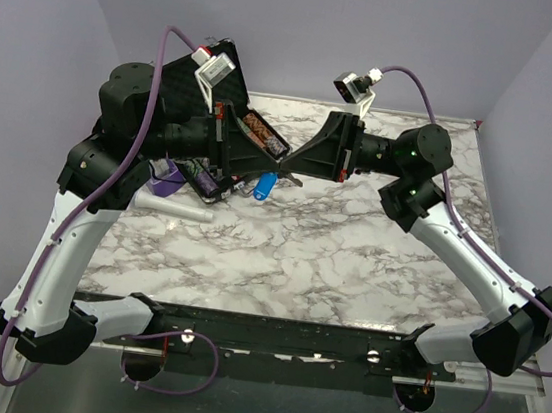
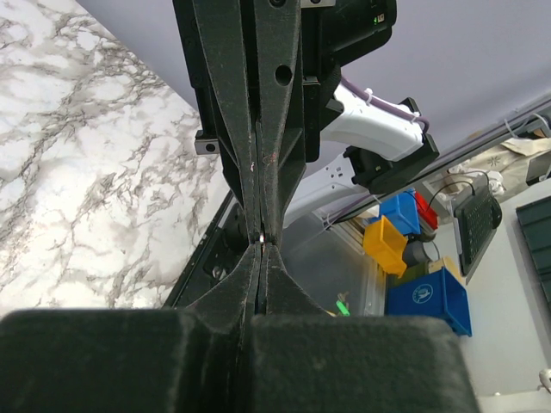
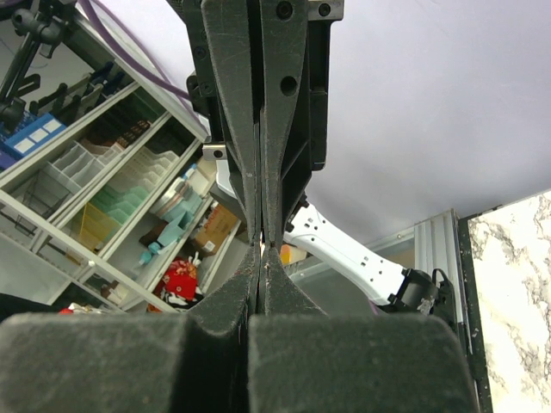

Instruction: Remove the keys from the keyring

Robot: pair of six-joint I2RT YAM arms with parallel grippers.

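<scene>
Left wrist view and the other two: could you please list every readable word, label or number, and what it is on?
None is legible.
Large blue plastic bin: white round mark, too blurred to read.
Small oval blue plastic tag: any label is too small to read.

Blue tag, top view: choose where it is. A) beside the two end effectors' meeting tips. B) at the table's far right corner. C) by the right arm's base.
A: the blue tag shows right beside where the left end effector and right end effector meet.
</scene>
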